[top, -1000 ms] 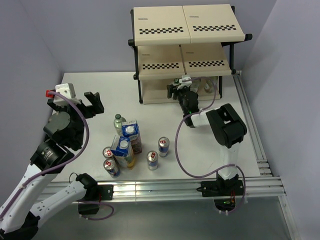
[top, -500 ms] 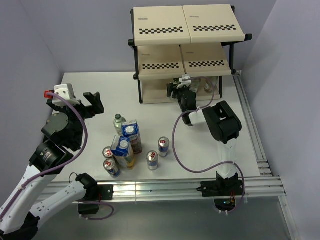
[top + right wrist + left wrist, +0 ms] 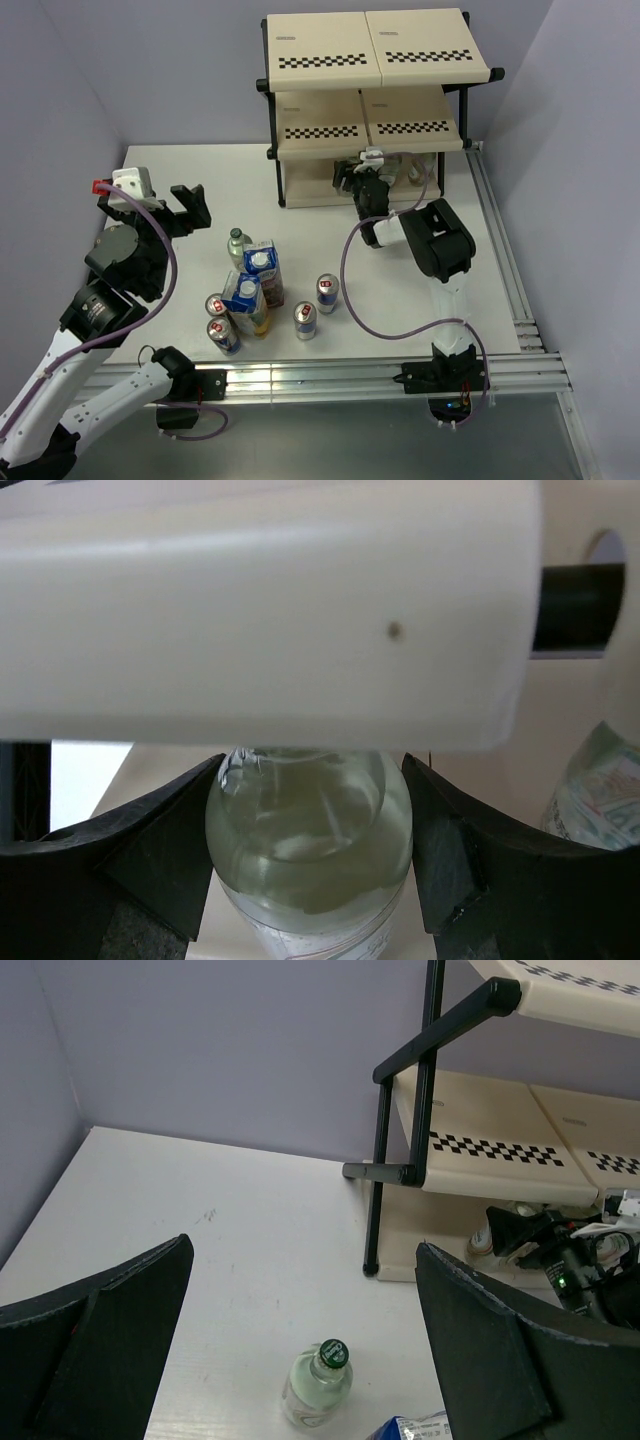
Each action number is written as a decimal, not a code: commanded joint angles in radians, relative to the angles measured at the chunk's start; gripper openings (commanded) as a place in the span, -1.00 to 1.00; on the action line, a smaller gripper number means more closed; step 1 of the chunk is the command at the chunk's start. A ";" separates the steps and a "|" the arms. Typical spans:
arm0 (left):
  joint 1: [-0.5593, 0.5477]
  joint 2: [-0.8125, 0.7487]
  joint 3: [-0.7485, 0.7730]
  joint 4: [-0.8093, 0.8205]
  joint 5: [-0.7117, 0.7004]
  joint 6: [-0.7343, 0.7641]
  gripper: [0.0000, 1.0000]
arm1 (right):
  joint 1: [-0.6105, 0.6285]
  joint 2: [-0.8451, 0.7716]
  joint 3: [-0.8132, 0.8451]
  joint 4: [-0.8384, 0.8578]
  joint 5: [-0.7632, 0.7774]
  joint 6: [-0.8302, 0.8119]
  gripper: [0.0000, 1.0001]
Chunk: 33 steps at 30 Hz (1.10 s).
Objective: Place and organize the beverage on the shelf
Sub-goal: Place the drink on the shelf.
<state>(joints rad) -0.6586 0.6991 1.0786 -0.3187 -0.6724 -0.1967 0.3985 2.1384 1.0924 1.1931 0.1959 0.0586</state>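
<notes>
Beverage first: a small clear plastic bottle (image 3: pixel 310 820) is clamped between the black fingers (image 3: pixel 150 860) of the right tool (image 3: pixel 362 182), both of them pressed against its sides. Its long axis runs vertical, shoulder upward, with the neck hidden behind the cream front edge of the board above. It is in the bottom tier of the three-tier cream-and-black shelf (image 3: pixel 375 50), and a second clear bottle (image 3: pixel 590 780) stands just to its right. On the other side, the left tool (image 3: pixel 302 1260) hangs above the white table (image 3: pixel 200 170), fingers spread wide with nothing between them. Below it stands a green-capped clear bottle (image 3: pixel 318 1385), upright. Near that, two tall white-capped cartons (image 3: pixel 262 265) and four slim blue-and-silver cans (image 3: pixel 327 292) stand upright, well apart from the shelf.
</notes>
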 commanded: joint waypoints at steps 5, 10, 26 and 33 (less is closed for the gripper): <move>-0.001 0.000 -0.005 0.036 0.025 0.000 0.99 | -0.006 0.021 0.104 0.450 0.050 0.047 -1.00; 0.001 0.010 -0.003 0.033 0.040 0.000 0.99 | -0.006 0.041 0.132 0.433 0.048 0.037 -1.00; 0.001 -0.013 -0.006 0.036 0.040 0.008 0.99 | 0.000 -0.005 0.115 0.263 -0.041 -0.014 0.03; -0.001 -0.006 -0.009 0.035 0.043 0.016 0.99 | 0.002 -0.018 0.126 0.172 -0.049 0.017 0.33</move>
<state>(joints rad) -0.6586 0.6960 1.0702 -0.3183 -0.6430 -0.1959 0.3985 2.1963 1.1633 1.1942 0.1444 0.0559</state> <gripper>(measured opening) 0.995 0.735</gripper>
